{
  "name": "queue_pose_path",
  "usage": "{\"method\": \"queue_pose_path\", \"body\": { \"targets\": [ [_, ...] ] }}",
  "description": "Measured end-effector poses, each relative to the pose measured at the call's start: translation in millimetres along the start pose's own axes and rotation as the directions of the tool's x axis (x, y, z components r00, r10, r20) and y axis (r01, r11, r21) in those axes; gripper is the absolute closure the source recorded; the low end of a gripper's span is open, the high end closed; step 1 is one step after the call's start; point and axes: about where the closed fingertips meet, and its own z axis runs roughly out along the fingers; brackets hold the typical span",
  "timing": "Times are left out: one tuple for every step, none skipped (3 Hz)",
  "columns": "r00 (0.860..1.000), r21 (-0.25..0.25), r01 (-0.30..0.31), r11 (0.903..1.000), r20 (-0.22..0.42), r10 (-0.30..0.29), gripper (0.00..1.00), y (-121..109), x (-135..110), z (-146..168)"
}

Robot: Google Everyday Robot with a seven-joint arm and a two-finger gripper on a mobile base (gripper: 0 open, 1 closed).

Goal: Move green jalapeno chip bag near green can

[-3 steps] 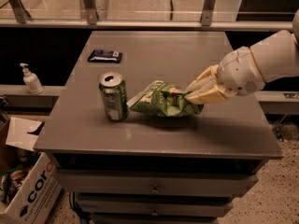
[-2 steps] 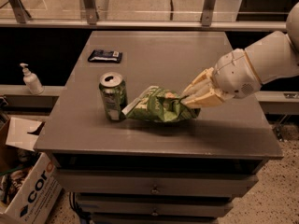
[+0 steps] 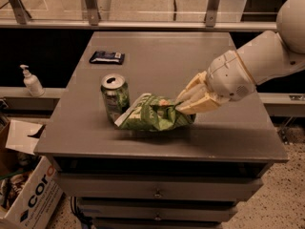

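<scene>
The green jalapeno chip bag (image 3: 153,114) lies crinkled on the grey table (image 3: 157,142), its white edge strip touching or almost touching the green can (image 3: 115,97). The can stands upright just left of the bag, silver top open. My gripper (image 3: 180,104) reaches in from the right and is shut on the bag's right end, low over the table. The white arm (image 3: 257,66) stretches off to the upper right.
A small flat dark blue packet (image 3: 107,57) lies at the table's back left. A white pump bottle (image 3: 31,82) stands on a ledge left of the table. A cardboard box (image 3: 24,190) sits on the floor at lower left. Drawers run below the table front.
The gripper has moved left with the bag, bringing the bag's left end up against the can. The can has not moved.
</scene>
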Motion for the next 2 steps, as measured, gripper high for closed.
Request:
{"method": "queue_pose_path", "body": {
  "targets": [
    [1.0,-0.026,0.014,0.9996,0.001,-0.014,1.0,1.2,-5.7,6.0],
    [1.0,-0.043,0.016,0.9989,-0.005,-0.016,0.82,0.1,-9.5,10.5]
  ]
}}
